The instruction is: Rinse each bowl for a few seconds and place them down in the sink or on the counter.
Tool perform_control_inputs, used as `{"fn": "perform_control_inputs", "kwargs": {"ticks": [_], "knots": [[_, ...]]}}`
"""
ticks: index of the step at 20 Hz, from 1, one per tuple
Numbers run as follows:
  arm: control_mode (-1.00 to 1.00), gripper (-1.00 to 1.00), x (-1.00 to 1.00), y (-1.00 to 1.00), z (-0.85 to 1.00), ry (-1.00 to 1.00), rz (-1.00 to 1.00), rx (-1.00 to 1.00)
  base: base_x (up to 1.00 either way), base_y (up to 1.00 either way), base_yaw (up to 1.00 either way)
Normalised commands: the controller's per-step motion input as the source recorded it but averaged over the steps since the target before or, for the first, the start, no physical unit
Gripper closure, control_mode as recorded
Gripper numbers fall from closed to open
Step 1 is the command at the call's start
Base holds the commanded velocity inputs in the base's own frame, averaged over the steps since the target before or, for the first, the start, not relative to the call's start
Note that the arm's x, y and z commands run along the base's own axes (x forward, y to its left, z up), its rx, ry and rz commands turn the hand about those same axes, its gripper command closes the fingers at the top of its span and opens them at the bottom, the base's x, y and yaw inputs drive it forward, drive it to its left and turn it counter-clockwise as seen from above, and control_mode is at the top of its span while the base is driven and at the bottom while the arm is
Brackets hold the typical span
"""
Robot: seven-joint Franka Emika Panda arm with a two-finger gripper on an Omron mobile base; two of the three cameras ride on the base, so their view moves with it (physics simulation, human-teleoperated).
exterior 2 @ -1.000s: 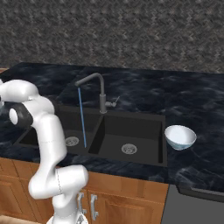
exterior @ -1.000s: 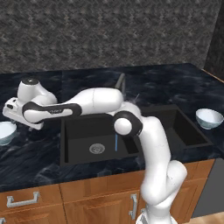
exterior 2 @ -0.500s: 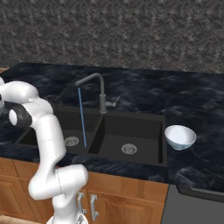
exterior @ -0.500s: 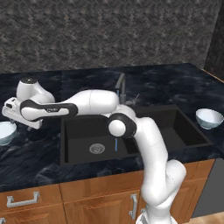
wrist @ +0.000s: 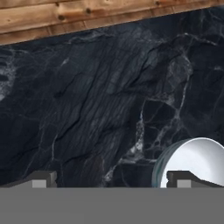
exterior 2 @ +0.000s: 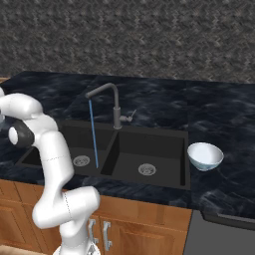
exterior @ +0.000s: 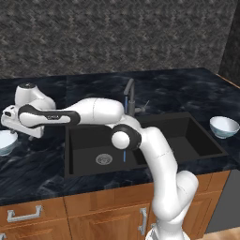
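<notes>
At the bottom of the hand view the two finger tips (wrist: 43,178) stand far apart, spread wide with nothing between them; the gripper (wrist: 111,180) looks down on bare counter (wrist: 96,100). One tip sits in front of the left bowl (wrist: 194,159), whose pale rim curves up at the lower right of that view — whether it touches the bowl I cannot tell.

From the left base view the gripper (exterior: 8,123) hangs at the far left, over the counter and just beside this same bowl (exterior: 6,140), which rests upright near the frame's edge, well apart from the sink (exterior: 84,140). The white arm (exterior: 93,112) reaches out to it across the left basin.

A thin blue stream of water (exterior 2: 93,133) falls from the gooseneck faucet (exterior 2: 110,99) into the left basin, close to its round silver drain (exterior 2: 81,160). The right basin shows its own drain (exterior 2: 146,169).

The right bowl (exterior 2: 204,156) stands upright on the counter just beside the sink's right edge — seen too in the left base view (exterior: 224,126). Brown wooden cabinets (exterior: 93,218) with silver handles run beneath the counter, and a grey speckled wall (exterior 2: 129,40) rises behind.
</notes>
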Motion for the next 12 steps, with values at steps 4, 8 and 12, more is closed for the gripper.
{"fn": "perform_control_inputs", "kwargs": {"ticks": [4,8,12], "knots": [[-1.0,-1.0,0.0,0.04,-0.12,0.0,0.04,-0.03,0.0,0.0,0.0],[-1.0,-1.0,0.0,0.08,-0.15,-0.04,0.05,-0.05,0.0,0.0,0.0],[-1.0,-1.0,0.0,0.07,-0.11,-0.07,0.05,-0.07,0.0,0.0,0.0]]}}
